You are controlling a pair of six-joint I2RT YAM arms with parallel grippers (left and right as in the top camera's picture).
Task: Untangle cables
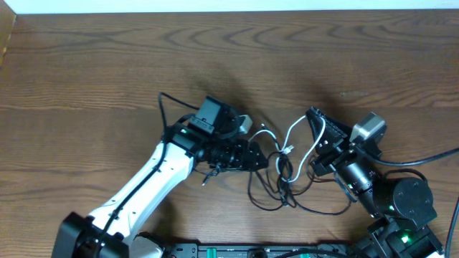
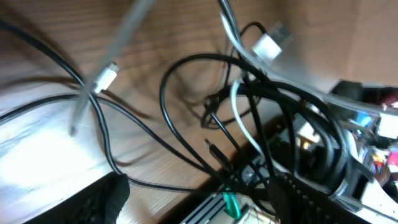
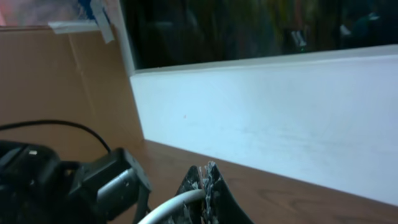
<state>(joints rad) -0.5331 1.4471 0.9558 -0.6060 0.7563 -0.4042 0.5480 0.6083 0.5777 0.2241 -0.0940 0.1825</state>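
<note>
One white cable (image 3: 177, 204) in right pincer (image 1: 319, 125) | black cables (image 2: 164, 86): count unclear

Left gripper (image 1: 259, 157) jaws apart; right gripper (image 1: 315, 122) jaws closed.

No readable text, label, brand or number shows anywhere.

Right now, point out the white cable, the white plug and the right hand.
white cable (image 3: 177, 202), right wrist view, the stretch leaving the hand.
white plug (image 2: 267, 45), left wrist view, the plug body.
right hand (image 1: 319, 136), overhead view, midway between its fingertips.
</note>
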